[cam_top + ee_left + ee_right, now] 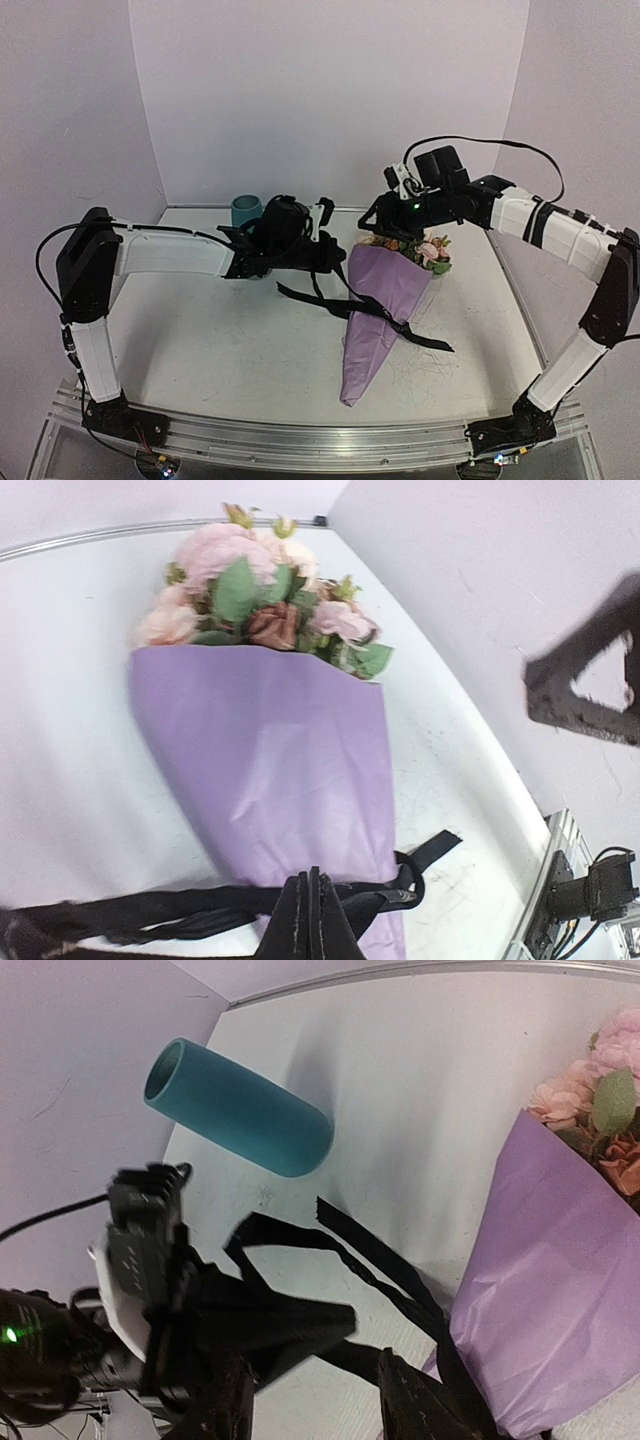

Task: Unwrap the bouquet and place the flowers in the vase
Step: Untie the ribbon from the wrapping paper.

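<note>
Left gripper [310, 900] clamped on ribbon [150, 912] | right gripper [315, 1400] jaws apart, empty | bouquet [385, 300] lies centre, flowers [420, 245] toward 1 o'clock, vase [246, 210] at 11 | I judge the ribbon limp and the paper [280, 760] light: pull the ribbon's loose end.

This is plainly a robotics lab test cell: a scuffed white tabletop [200, 340] boxed in on three sides by plain pale lilac wall panels [330, 90]. A white-and-black jointed left arm [160, 255] and its twin right arm [560, 230] are bolted to a ribbed aluminium rail [320, 440] at the near edge.
</note>
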You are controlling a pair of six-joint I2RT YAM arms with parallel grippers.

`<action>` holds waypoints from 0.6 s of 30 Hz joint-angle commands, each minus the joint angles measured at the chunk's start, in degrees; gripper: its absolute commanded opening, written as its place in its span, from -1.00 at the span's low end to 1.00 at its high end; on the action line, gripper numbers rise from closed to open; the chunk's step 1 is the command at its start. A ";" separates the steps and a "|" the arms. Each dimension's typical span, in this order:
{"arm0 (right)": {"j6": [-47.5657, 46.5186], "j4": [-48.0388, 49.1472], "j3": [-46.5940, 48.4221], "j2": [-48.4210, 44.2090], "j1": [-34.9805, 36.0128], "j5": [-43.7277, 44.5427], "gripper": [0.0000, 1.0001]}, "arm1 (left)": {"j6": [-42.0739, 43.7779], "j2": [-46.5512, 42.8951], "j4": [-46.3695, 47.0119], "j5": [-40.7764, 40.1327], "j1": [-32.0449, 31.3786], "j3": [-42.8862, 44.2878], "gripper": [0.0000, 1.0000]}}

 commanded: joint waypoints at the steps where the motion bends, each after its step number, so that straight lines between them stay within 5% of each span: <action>1: -2.43 -1.86 -4.18 -3.61 -0.01 3.91 -0.10 | 1.63 -7.62 -5.69 -0.96 2.69 -0.44 -1.00; 18: -10.14 -4.56 -13.22 1.94 1.57 7.88 -0.18 | 13.96 -7.45 -35.98 0.72 5.40 6.42 -0.93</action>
